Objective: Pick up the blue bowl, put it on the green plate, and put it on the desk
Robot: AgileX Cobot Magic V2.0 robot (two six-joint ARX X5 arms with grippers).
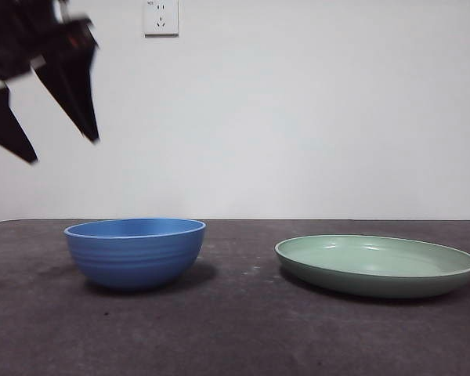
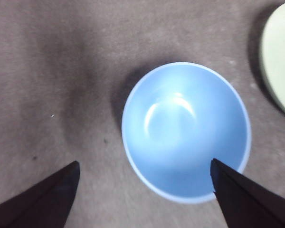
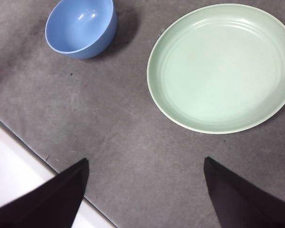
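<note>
Blue bowl (image 1: 135, 252) upright on the dark bench (image 1: 235, 329), rim up, round, no long axis. Apart to one side, green plate (image 1: 376, 265) lying flat, bare bench between and in front. Above the bowl, left end effector (image 1: 59, 149) hanging high, jaws spread, gripping nothing. Right end effector (image 3: 145, 164) over the bench's front edge, jaws also spread, empty. Behind, white wall with a socket (image 1: 160, 17).
</note>
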